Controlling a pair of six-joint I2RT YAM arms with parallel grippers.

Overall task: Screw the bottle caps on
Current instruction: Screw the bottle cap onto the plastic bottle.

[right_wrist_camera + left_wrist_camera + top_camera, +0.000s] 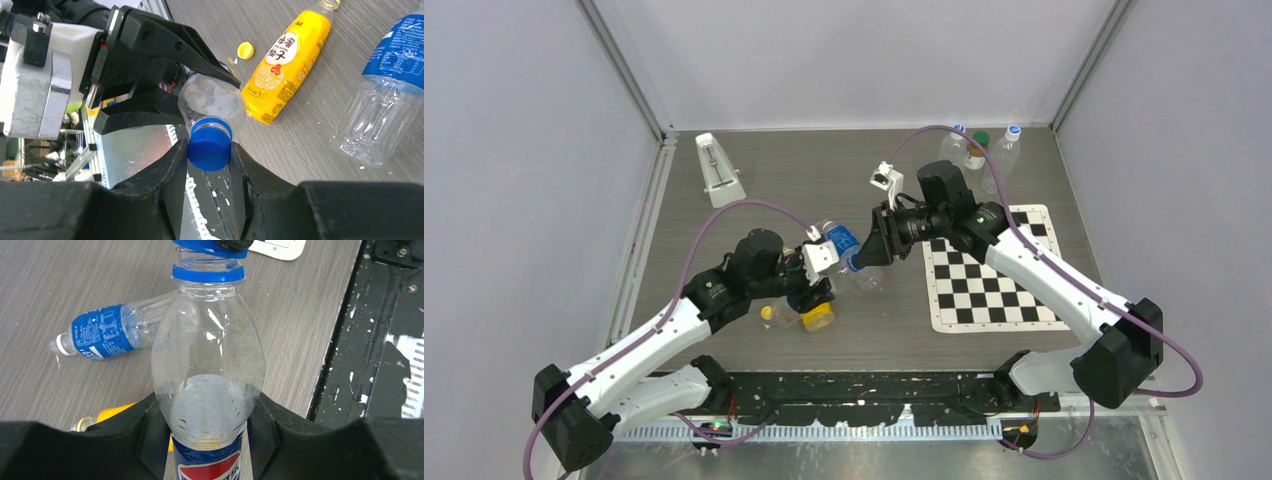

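My left gripper (pixel 207 412) (pixel 824 268) is shut on the body of a clear Pepsi bottle (pixel 207 365), holding it off the table. My right gripper (pixel 210 150) (pixel 861 258) is shut on the blue cap (pixel 210 147) (pixel 200 246), which sits on that bottle's mouth. Bare thread shows between the cap and the blue neck ring (pixel 207 274). The yellow cap (pixel 245 50) (pixel 767 313) lies loose on the table beside an open yellow bottle (pixel 287 60) (pixel 817 318). A water bottle with a blue label (pixel 100 332) (pixel 395 50) lies on its side, with a white end (pixel 60 344).
Three upright bottles (pixel 981 148) stand at the back right, one with a dark green cap. A checkerboard mat (pixel 989 275) lies to the right of centre. A white metronome-shaped object (pixel 719 170) stands at the back left. The black base rail (pixel 854 395) runs along the near edge.
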